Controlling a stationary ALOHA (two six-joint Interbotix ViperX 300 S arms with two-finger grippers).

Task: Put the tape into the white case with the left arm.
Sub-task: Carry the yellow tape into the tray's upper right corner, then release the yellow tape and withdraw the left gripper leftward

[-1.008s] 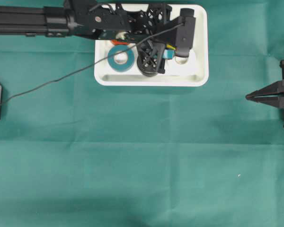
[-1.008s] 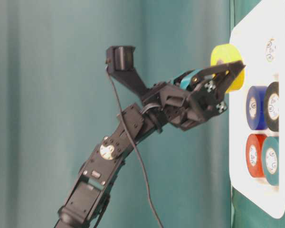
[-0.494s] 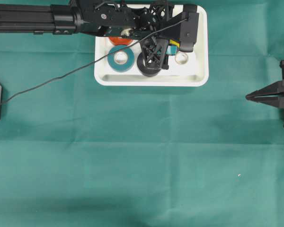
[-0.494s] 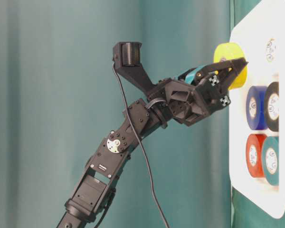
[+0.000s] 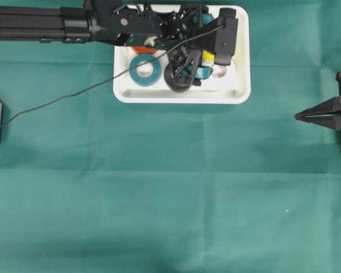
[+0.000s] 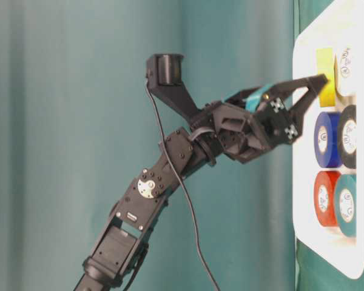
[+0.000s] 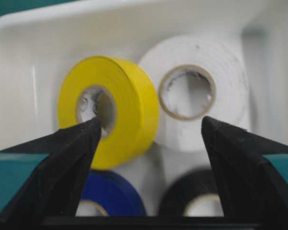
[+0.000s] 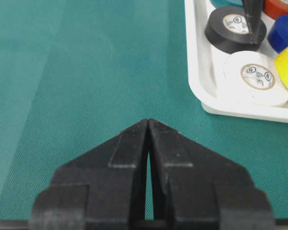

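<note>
The yellow tape (image 7: 129, 110) stands tilted on its edge inside the white case (image 5: 182, 96), leaning against a white roll (image 7: 216, 120). My left gripper (image 7: 151, 125) hangs just above it, open. Its teal-patched fingers (image 7: 67, 158) stand wide apart and grip nothing. From the table-level view the yellow tape (image 6: 325, 77) lies just past the tips of the left gripper (image 6: 312, 97). My right gripper (image 5: 298, 116) rests shut and empty over the cloth at the right edge, far from the case.
The case also holds a blue roll (image 6: 326, 138), a black roll (image 6: 348, 136), a red roll (image 6: 325, 197) and a teal roll (image 5: 145, 69). A thin black cable (image 5: 62, 98) trails from the left arm across the green cloth.
The left jaws have opened and let go of the yellow tape. It has dropped from between the fingertips into the case beside the white roll. The right arm has not moved.
</note>
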